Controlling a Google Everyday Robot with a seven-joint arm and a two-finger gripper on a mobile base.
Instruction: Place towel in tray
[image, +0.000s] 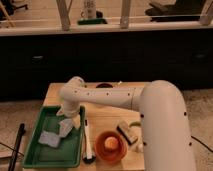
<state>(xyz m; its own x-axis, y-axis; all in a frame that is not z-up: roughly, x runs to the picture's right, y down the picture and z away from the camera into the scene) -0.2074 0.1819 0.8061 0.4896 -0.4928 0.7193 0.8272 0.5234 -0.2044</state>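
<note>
A green tray (37, 150) lies on the left side of the wooden table. A pale grey towel (55, 135) lies crumpled inside it, near the middle. My white arm reaches from the lower right across the table, and my gripper (66, 119) hangs over the tray's right half, right above the towel's upper part and touching or close to it.
An orange bowl (111, 146) with an orange ball stands right of the tray. A brush with a long handle (86, 141) lies along the tray's right edge. A scrub block (128, 132) lies by the bowl. A dark round thing (104, 86) sits at the table's back edge.
</note>
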